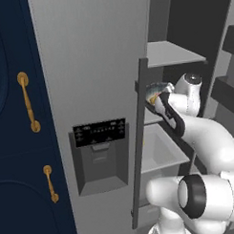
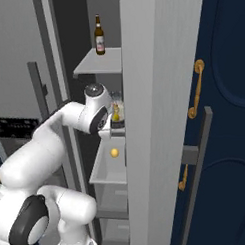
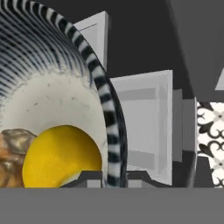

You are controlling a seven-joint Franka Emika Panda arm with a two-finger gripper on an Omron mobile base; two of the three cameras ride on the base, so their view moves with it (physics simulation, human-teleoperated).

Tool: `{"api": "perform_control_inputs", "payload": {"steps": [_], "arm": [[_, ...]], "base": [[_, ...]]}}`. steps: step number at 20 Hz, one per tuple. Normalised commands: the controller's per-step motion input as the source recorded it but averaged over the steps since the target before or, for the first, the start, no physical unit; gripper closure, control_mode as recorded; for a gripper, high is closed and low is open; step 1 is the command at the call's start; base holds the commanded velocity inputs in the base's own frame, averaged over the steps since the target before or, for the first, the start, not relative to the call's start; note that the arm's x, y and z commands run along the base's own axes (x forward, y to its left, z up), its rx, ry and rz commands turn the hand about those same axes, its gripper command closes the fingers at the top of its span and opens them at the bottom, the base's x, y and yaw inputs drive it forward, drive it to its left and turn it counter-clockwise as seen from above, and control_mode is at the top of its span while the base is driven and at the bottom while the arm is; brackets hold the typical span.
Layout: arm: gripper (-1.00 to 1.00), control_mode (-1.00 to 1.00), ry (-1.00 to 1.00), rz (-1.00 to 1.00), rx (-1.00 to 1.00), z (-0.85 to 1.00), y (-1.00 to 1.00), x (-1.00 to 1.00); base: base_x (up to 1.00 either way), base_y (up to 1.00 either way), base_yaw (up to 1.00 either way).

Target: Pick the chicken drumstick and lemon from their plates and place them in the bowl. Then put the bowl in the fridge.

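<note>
Clamped on the bowl's (image 3: 109, 118) striped rim, one fingertip either side, the claw (image 3: 114, 178) holds it tilted inside the open fridge (image 1: 93, 67), mouth tipped toward the open front, over a white drawer (image 1: 161, 153). Lemon (image 3: 61, 155) and drumstick (image 3: 11, 153) sit touching in its pale bottom. One bottle (image 2: 99, 36) stands upright on the shelf above.

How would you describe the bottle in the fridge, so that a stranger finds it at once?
Look inside the open grey fridge, at its upper shelf. There a brown bottle stands upright and alone. It is tall and narrow with a pale label, unlike the round bowl that the gripper holds lower down.
</note>
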Motion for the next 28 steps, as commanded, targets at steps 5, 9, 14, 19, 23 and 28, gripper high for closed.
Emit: {"api": "perform_control_inputs", "payload": {"steps": [5,9,14,19,23,28], "arm": [[1.00,-1.00,0.04,0.01,0.00,-0.15,-0.10,0.45],[1.00,-1.00,-0.01,0.00,0.00,-0.22,0.00,0.41],[1.00,-1.00,0.10,0.03,0.00,-0.34,-0.20,0.54],[1.00,-1.00,0.15,0.04,0.00,-0.42,-0.12,0.52],[-1.00,-1.00,0.01,0.03,0.00,-0.22,0.00,0.23],[-1.00,-1.00,-0.12,0.01,0.00,0.00,0.00,-0.04]], "base": [[0.00,0.00,0.00],[0.00,0.00,0.00],[0.00,0.00,0.00],[0.00,0.00,0.00],[0.00,0.00,0.00],[0.00,0.00,0.00]]}}
